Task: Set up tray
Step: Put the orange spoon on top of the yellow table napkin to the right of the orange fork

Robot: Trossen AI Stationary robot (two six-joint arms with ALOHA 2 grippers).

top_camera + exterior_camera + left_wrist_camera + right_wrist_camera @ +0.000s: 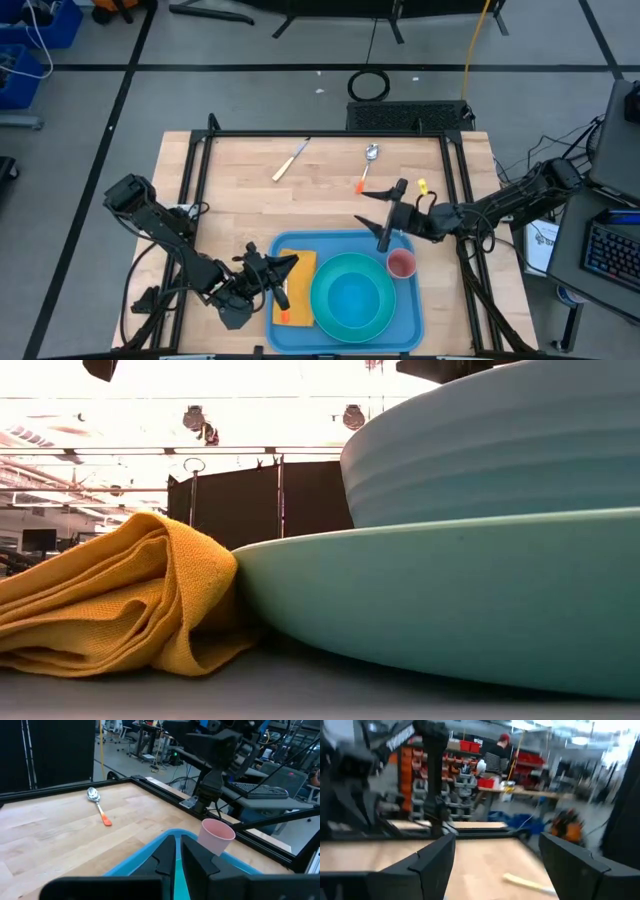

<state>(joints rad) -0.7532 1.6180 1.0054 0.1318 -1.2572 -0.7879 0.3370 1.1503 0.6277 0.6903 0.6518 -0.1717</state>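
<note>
Wooden table (250,195), blue tray (410,300), cluttered workshop behind

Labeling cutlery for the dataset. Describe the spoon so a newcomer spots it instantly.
Start at the blue tray on the near half of the wooden table. On bare wood beyond its far edge lies the spoon, its silver bowl pointing away. Its orange handle sets it apart from the pale-handled knife farther left.

left gripper (178,862): fingers nearly together over tray (150,849) rim | pink cup (215,836) just ahead | spoon (98,806) farther ahead on table (60,830)
</note>
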